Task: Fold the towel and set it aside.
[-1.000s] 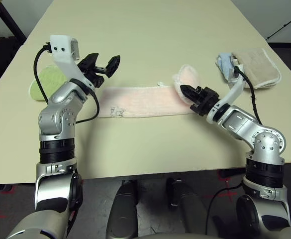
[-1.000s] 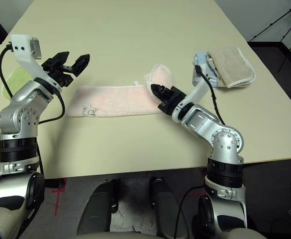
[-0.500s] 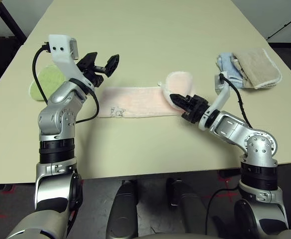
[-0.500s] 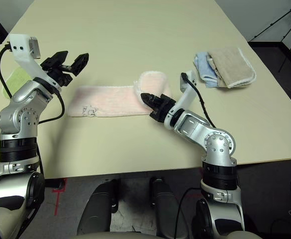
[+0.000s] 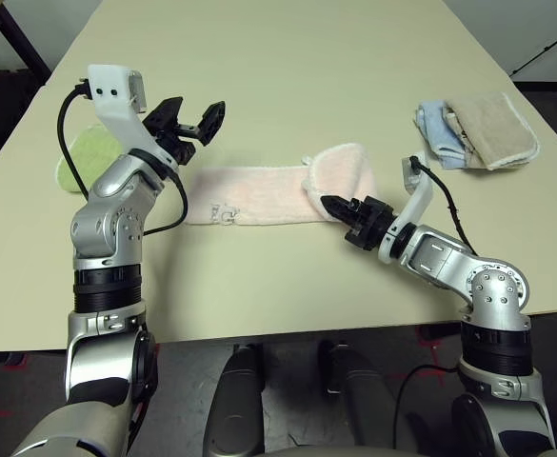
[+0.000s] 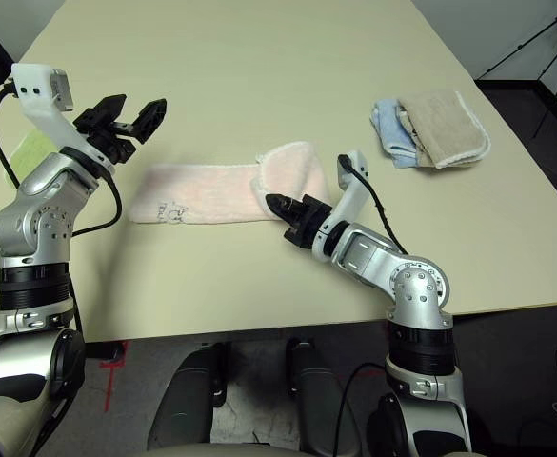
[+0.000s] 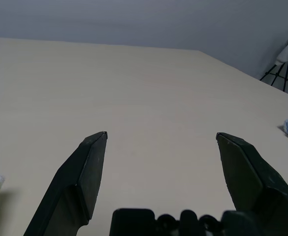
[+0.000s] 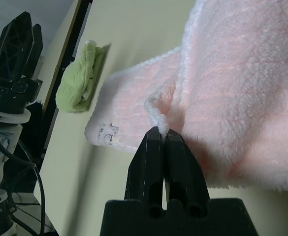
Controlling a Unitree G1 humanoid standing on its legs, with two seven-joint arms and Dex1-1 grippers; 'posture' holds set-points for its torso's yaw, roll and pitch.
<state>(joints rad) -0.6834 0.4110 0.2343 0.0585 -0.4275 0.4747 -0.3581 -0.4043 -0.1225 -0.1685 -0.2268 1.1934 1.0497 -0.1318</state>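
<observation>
Towel (image 5: 259, 195) corner pinched in right gripper (image 5: 331, 203), left gripper (image 5: 190, 116) wide, raised above other end

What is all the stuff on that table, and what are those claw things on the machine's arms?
towel: one, pale pink, laid as a long strip across the middle of the table, its right end lifted and folded back over itself.
green cloth: one, light green, folded, near the table's left edge.
blue cloth: one, pale blue, folded, at the table's right side.
beige cloth: one, beige, folded, lying partly on the blue cloth.
table: one, cream-coloured top.
tripod legs: black, on the floor beyond the table's right corner.
left pincer: black, open, raised above the towel's left end.
right pincer: black, shut on the towel's edge.
</observation>
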